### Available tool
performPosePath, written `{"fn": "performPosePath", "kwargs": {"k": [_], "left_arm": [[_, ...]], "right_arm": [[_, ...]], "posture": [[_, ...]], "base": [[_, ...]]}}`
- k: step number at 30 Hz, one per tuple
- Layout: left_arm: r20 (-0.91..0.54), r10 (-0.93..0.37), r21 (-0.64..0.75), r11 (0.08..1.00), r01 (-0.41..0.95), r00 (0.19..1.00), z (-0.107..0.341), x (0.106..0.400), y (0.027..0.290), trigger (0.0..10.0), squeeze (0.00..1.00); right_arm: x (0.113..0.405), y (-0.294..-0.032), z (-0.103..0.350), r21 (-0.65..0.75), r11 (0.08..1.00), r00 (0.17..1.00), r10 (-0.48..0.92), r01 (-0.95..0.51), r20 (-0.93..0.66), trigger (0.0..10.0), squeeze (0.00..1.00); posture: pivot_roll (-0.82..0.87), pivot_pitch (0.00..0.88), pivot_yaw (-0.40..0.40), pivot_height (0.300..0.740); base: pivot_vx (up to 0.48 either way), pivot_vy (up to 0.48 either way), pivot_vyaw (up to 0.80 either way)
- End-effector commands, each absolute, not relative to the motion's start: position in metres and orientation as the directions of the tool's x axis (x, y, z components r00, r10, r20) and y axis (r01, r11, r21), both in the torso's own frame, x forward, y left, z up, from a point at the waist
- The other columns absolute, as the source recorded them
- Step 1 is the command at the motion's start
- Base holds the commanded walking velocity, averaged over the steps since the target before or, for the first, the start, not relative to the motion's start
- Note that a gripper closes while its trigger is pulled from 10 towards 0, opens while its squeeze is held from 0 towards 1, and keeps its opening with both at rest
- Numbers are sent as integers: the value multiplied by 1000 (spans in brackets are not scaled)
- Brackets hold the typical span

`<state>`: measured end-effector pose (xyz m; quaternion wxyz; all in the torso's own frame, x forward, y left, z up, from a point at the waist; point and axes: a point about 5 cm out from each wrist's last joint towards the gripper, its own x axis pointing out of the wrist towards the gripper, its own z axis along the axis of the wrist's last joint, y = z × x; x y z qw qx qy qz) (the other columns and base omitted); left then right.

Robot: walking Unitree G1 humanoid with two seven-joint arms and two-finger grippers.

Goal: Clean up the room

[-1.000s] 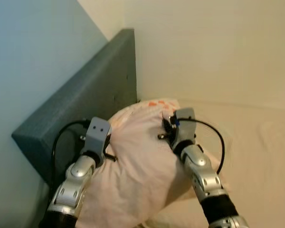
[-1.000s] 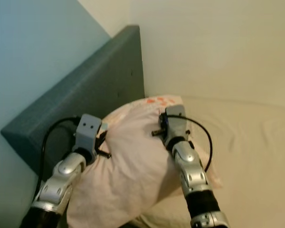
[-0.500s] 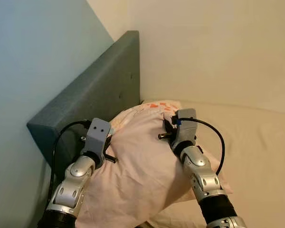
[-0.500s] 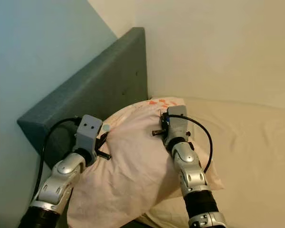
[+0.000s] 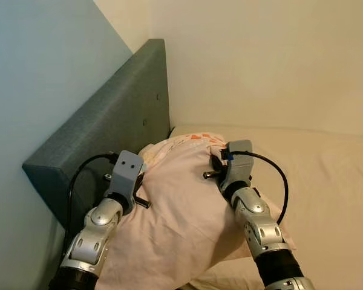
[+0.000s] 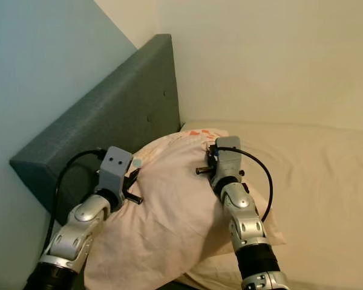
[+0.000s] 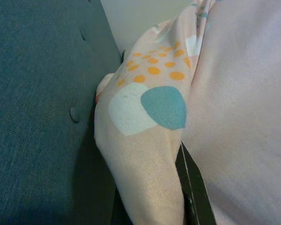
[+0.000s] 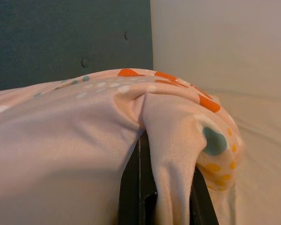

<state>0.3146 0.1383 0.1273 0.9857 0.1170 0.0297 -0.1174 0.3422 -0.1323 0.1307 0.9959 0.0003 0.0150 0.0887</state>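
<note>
Item under handling: one pale pink pillow (image 5: 181,205), printed near its far end with orange dots and teal and white spots. It lies between my two grippers at the head of the bed (image 5: 327,181), its far end close to the grey headboard (image 5: 109,133).

Left gripper (image 7: 178,187): fingers closed on a fold of the pillow's corner; cloth bunches between them, and the headboard stands just beside that fold.

Right gripper (image 8: 171,197): likewise pinched on a ridge of fabric at the opposite side, the cover puckered up from between the black fingers (image 8: 131,187).

Handling assessment: light, soft and limp. The filling sags away from both holds, so the cover alone carries the load. Not fragile; slip risk lies in fabric creeping out of a shallow pinch. Best hold, in my judgement, is deep at the corners or seam.

Arm pose: both forearms reach forward and slightly inward, wrists level, the pillow bulging up between them.
</note>
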Motion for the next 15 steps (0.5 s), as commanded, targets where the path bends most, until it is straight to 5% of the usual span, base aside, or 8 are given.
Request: {"fn": "performPosePath", "kwargs": {"k": [1,5,15], "left_arm": [[-79,-152,230,959,166,985,131,317,152,10000,0],[-92,-42,217,974,61,995,130,321,164,10000,0],[-106,-13,192,981,33,994,130,321,167,10000,0]], "right_arm": [[344,-142,138,11,992,992,126,-126,-2,10000,0],[345,-143,139,9,992,992,125,-125,-2,10000,0],[347,-143,141,3,992,992,128,-128,1,10000,0]], "posture": [[-53,31,22,716],[-56,31,20,716],[-56,29,13,716]], "base": [[0,0,0],[0,0,0],[0,0,0]]}}
